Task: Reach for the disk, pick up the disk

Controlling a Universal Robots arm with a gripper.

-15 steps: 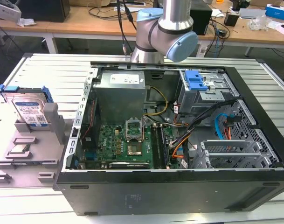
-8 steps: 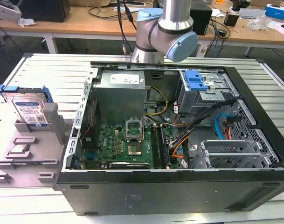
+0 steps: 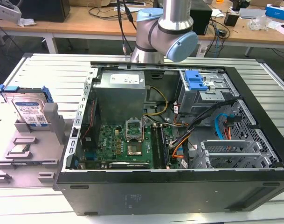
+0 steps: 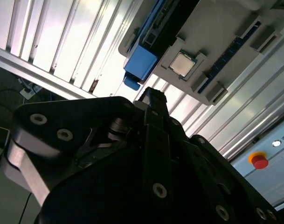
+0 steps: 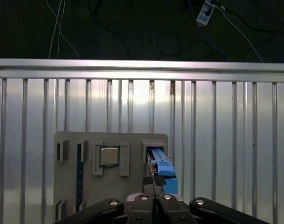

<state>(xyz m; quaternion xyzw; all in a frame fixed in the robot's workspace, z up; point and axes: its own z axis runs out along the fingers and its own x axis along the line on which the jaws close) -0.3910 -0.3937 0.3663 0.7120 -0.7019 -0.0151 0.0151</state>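
Observation:
The disk (image 3: 30, 109) stands on edge in a grey holder (image 3: 51, 123) at the exterior view's left, its white-and-blue label facing the camera and a blue bracket around its rim. In the first wrist view I look down on the disk (image 5: 156, 157) edge-on, with its blue bracket end just past my gripper (image 5: 153, 180). The gripper's two fingers are pressed together, shut on nothing, and hang above the disk without touching it. The second wrist view shows the gripper (image 4: 153, 95) pointing towards the blue end of the disk (image 4: 141, 63).
A small square processor chip (image 5: 109, 156) lies in the same grey holder, beside the disk. An open computer case (image 3: 179, 140) takes up the middle of the slatted metal table (image 3: 44, 70). A red button (image 4: 259, 161) sits on the table's edge.

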